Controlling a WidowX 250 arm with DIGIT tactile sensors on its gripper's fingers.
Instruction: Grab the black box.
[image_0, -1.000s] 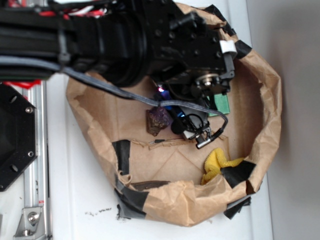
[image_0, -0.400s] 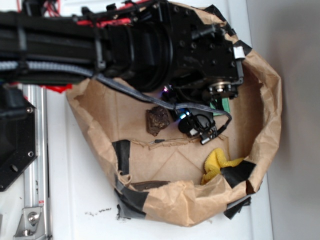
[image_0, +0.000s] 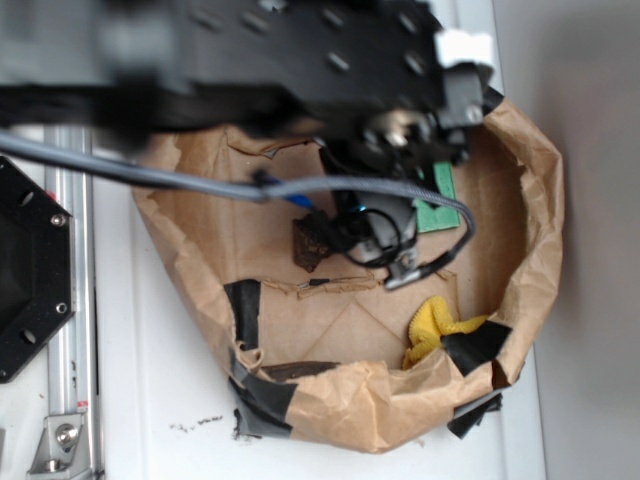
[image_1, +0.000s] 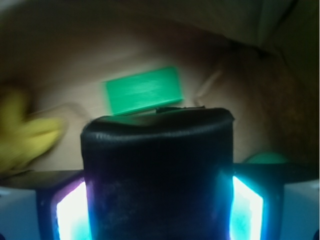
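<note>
The black box (image_1: 157, 165) fills the middle of the wrist view, a dark rounded block clamped between two glowing pads (image_1: 72, 210). My gripper (image_1: 159, 205) is shut on it. From the exterior view the gripper (image_0: 378, 236) hangs inside the brown paper bag (image_0: 520, 240), just right of the brown rock-like lump (image_0: 311, 243); the box itself is hard to pick out among the dark gripper parts there. The arm above is blurred with motion.
A flat green block (image_0: 437, 205) (image_1: 142, 90) lies on the bag floor beyond the gripper. A yellow cloth (image_0: 435, 325) (image_1: 20, 132) sits near the bag's front wall. Black tape patches (image_0: 243, 300) mark the paper. A metal rail (image_0: 70, 300) runs along the left.
The arm has risen toward the camera and blurred, uncovering more of the green block. The gripper stays shut over the same spot beside the brown lump.
</note>
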